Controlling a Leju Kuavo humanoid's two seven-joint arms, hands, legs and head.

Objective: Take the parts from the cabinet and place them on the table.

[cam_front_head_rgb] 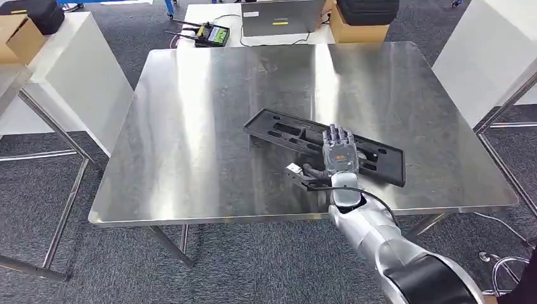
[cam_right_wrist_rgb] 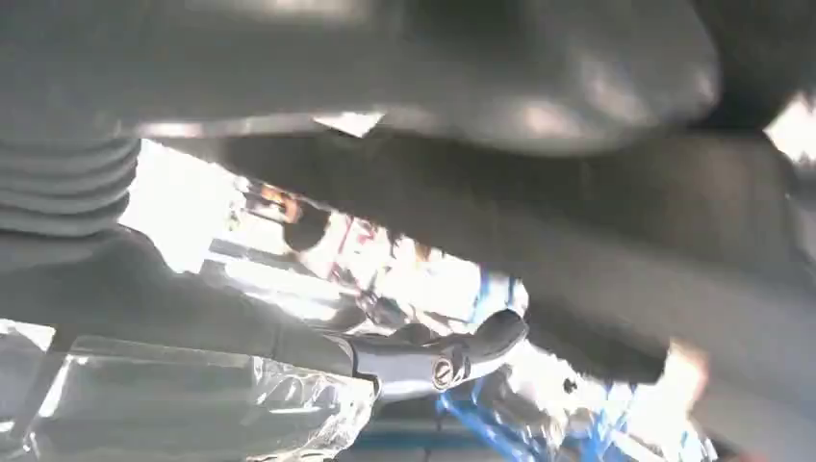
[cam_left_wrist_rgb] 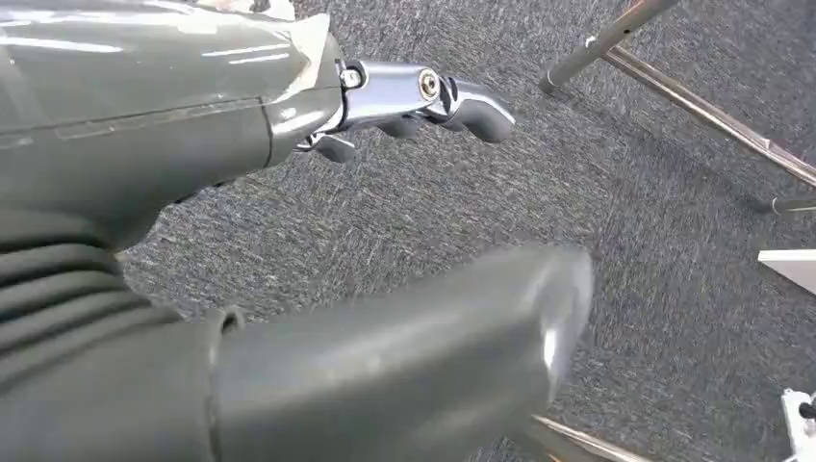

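Gleaming under room light, the steel table (cam_front_head_rgb: 190,158) stands on grey carpet (cam_front_head_rgb: 266,266); a laptop (cam_front_head_rgb: 282,16) sits on the white desk behind. The black part (cam_front_head_rgb: 291,133) lies flat right of the table's centre, with the right hand (cam_front_head_rgb: 337,155) on top of it, fingers extended. The left hand (cam_left_wrist_rgb: 289,241) hangs over carpet, loosely open and holding nothing.

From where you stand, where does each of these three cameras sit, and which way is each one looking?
Head view: high on the robot's body, looking forward and down at the steel table and the black part; the right hand lies over that part.
Left wrist view: behind the left hand, facing the grey carpet and a table leg.
Right wrist view: behind the right hand, close under the dark part.
Head and right wrist views share the right hand and the part.
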